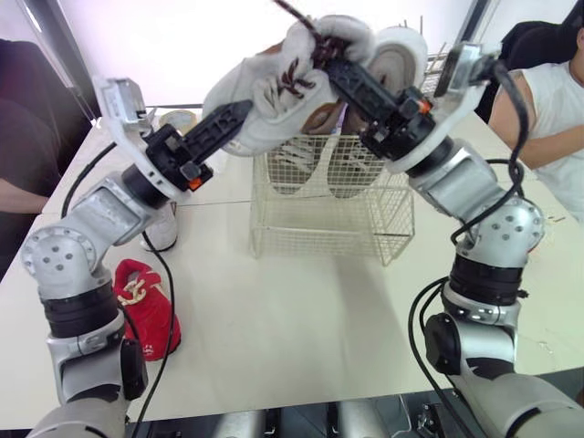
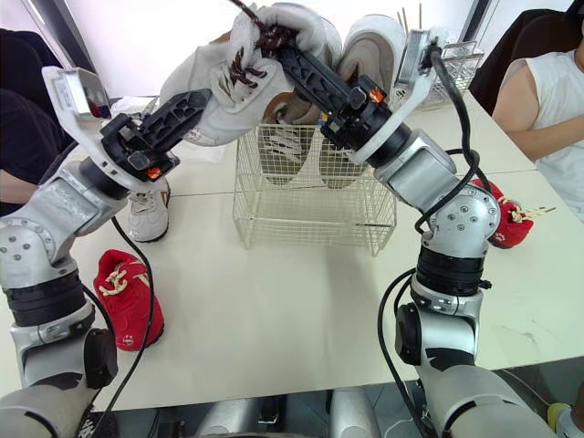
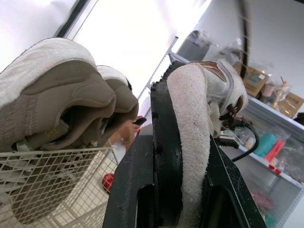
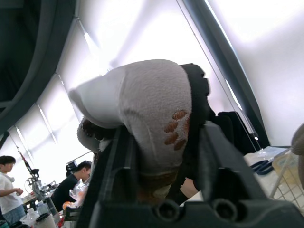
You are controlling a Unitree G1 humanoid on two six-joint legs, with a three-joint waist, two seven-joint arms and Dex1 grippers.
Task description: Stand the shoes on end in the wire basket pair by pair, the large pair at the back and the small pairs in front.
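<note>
The left claw (image 1: pixel 235 117) is pinching one end of a small white sneaker (image 1: pixel 269 91), and the right claw (image 1: pixel 326 60) is closing around its body. The sneaker is hanging between them, just above the wire basket (image 1: pixel 328 228). Two grey shoes (image 1: pixel 294 164) are standing on end inside the basket. A red shoe (image 1: pixel 146 306) is lying on the surface (image 1: pixel 301 338) left of the basket.
</note>
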